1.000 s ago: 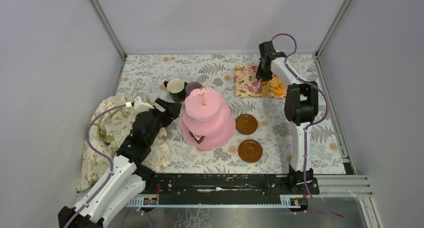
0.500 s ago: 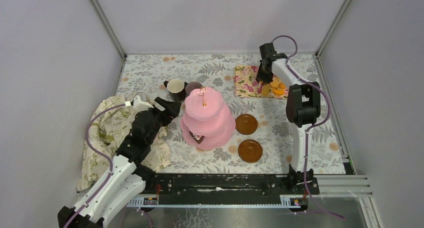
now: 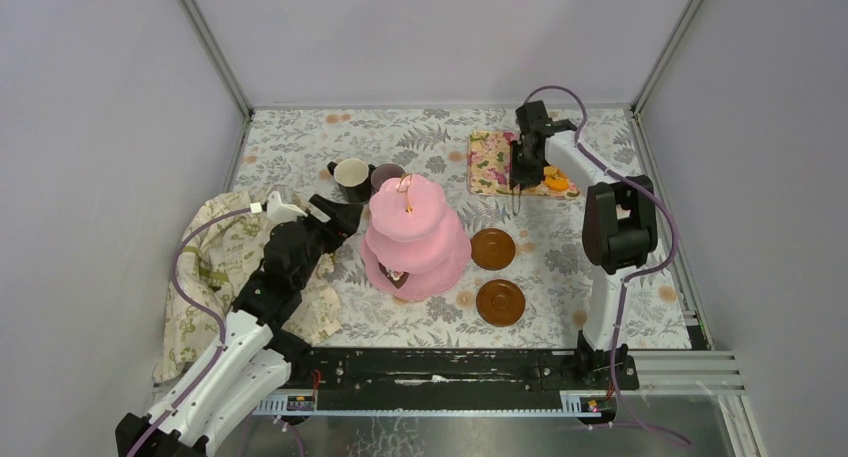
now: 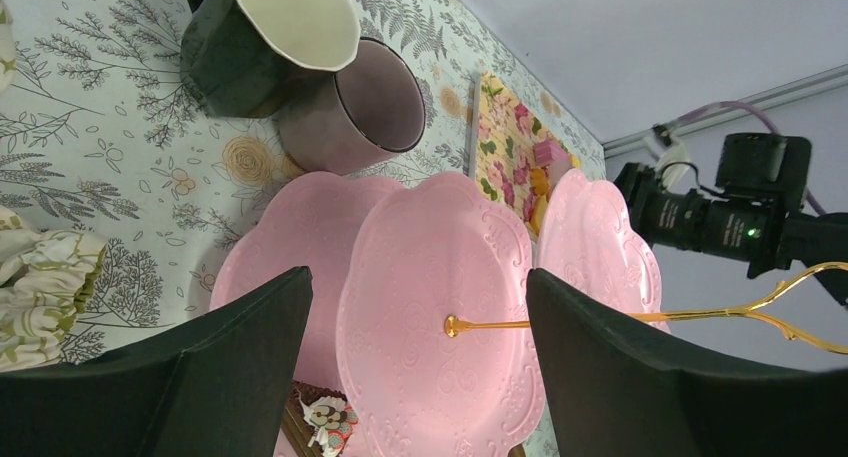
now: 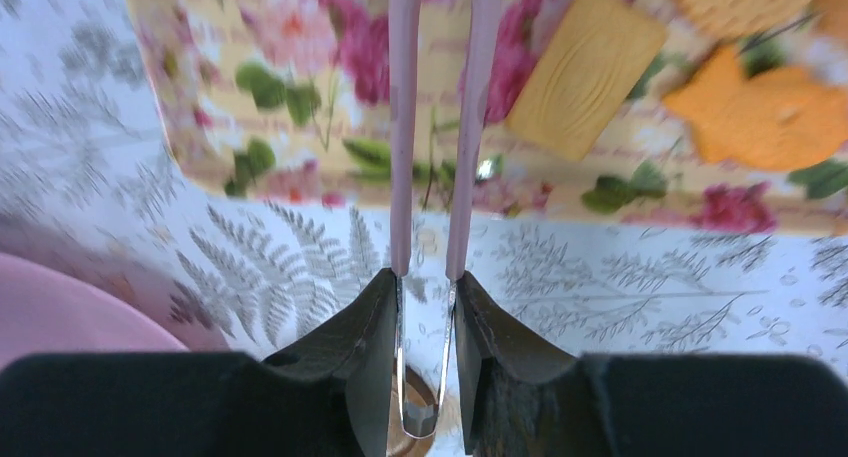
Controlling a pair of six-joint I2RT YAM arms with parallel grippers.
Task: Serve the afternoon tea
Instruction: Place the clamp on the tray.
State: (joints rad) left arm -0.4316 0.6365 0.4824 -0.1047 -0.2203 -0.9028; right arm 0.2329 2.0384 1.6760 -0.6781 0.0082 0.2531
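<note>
The pink three-tier cake stand [image 3: 415, 239] with a gold loop handle stands mid-table, a dark sweet [image 3: 393, 275] on its bottom tier. Two dark mugs [image 3: 352, 178] [image 3: 386, 177] stand behind it and two brown saucers [image 3: 493, 248] [image 3: 500, 302] to its right. My left gripper [image 3: 340, 217] is open and empty just left of the stand, which fills the left wrist view [image 4: 440, 307]. My right gripper [image 3: 519, 165] is shut on pink-armed metal tongs [image 5: 432, 127], held over the near edge of the floral tray. Orange and beige sweets [image 5: 770, 112] lie on that tray.
The floral tray [image 3: 488, 162] sits at the back right. A beige leaf-print cloth [image 3: 215, 267] is bunched at the left under my left arm. Enclosure walls and metal posts ring the table. The tablecloth has a grey fern print.
My right gripper has drawn a little nearer over the tray's near edge, with the tongs in it, and its elbow has swung right. The left arm has not moved.
</note>
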